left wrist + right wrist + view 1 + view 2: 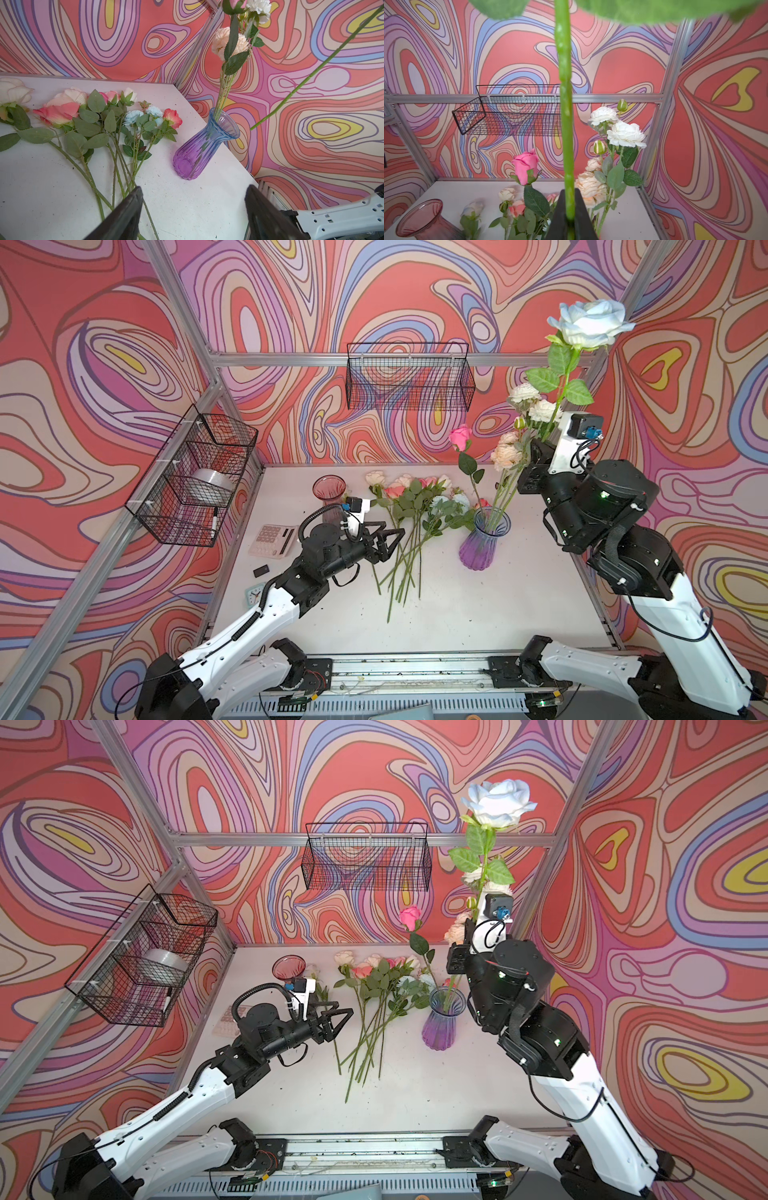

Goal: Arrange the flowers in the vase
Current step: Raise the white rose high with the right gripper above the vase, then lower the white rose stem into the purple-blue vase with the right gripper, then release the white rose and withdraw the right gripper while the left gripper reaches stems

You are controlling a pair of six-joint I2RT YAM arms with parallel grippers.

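pink glass vase (329, 489) stands at the back left of the table (478, 614). your left gripper (395, 545) hangs with jaws spread wide and empty, high above the stems of the loose flowers (415, 506) lying flat. right of them, the purple vase (484, 539) holds several upright stems. your right gripper (569, 199) pinches the stem of the pale blue rose (590, 323), held high beside them.

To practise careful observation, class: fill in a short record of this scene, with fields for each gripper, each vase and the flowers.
Left gripper: open, empty, high above the loose stems
Right gripper: shut on the pale blue rose's stem, held high
Purple vase: upright, holding a pink rose, white blooms, peach blooms
Pink vase: upright, no flowers in it
Loose flowers: lying on the table between the two vases
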